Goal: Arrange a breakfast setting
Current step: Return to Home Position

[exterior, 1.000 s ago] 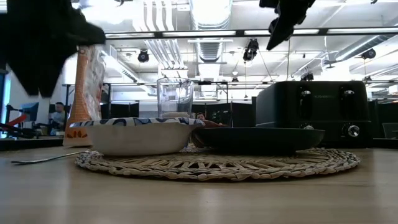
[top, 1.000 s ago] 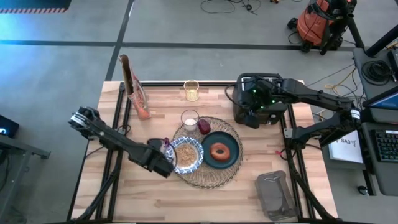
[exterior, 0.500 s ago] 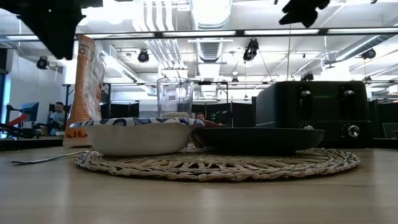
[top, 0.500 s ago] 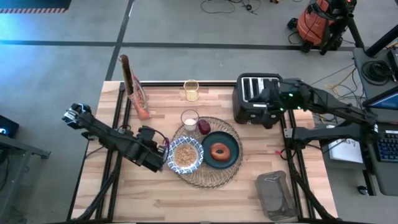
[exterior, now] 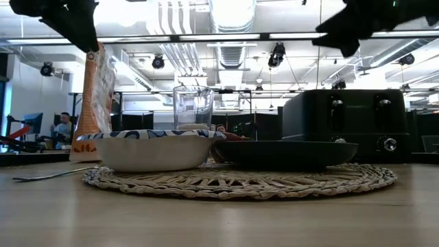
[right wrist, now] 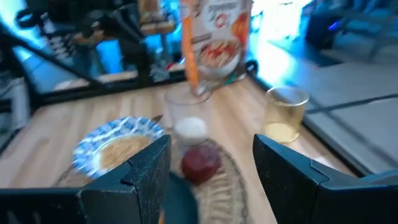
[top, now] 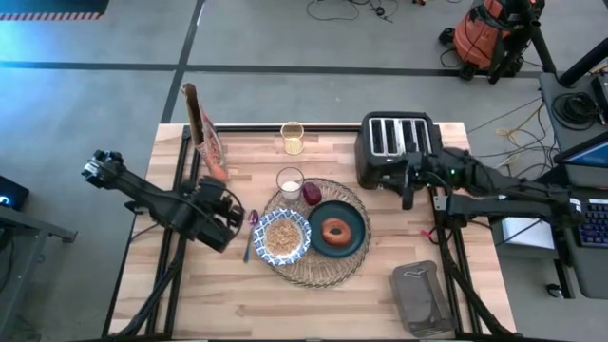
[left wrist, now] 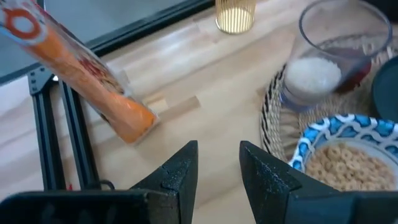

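Placemat [top: 318,274] round, woven, bowl [exterior: 152,151] blue-patterned

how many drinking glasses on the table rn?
2. One clear glass, white contents, on the placemat beyond the bowl. One yellowish glass off the mat, near the far edge of the table, left of the toaster. None look hidden.

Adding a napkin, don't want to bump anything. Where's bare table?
Bare wood: the table strip between the placemat and the edge opposite the toaster, left of the grey pouch. Crowded: the placemat itself; its left, with spoon and left gripper; the right gripper hangs beside the toaster.
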